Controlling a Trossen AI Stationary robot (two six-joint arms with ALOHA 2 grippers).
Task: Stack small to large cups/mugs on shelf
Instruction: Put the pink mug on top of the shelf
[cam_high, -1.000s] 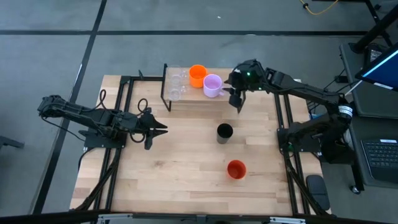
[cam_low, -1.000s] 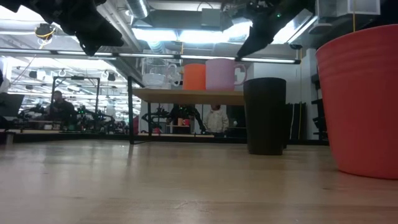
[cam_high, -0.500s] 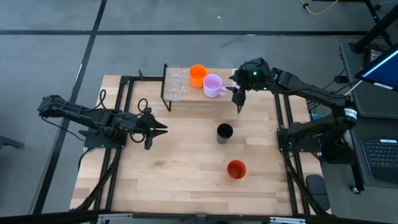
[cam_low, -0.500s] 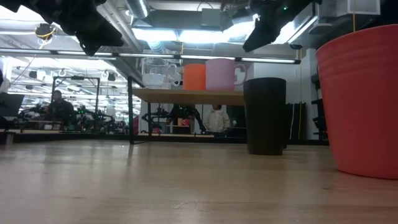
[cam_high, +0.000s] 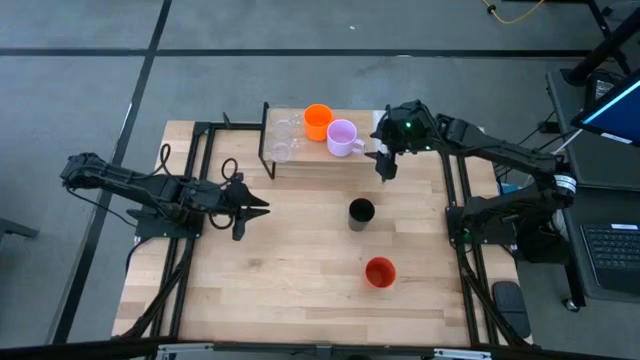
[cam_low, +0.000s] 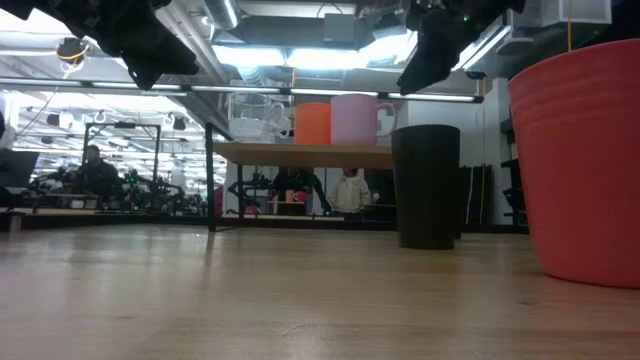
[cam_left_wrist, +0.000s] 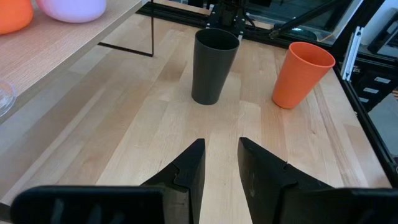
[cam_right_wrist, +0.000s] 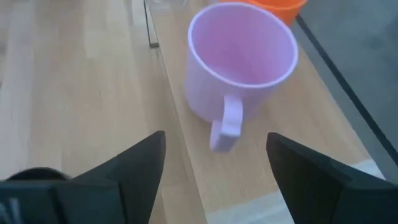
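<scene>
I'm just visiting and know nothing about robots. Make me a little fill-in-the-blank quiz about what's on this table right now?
1. The lilac mug stands on the ____, next to the orange mug.
2. The right gripper hovers near the lilac mug with its fingers ____.
3. Down on the tabletop stand a red-orange cup and a ____ cup.

Missing words: shelf; open; black
</scene>
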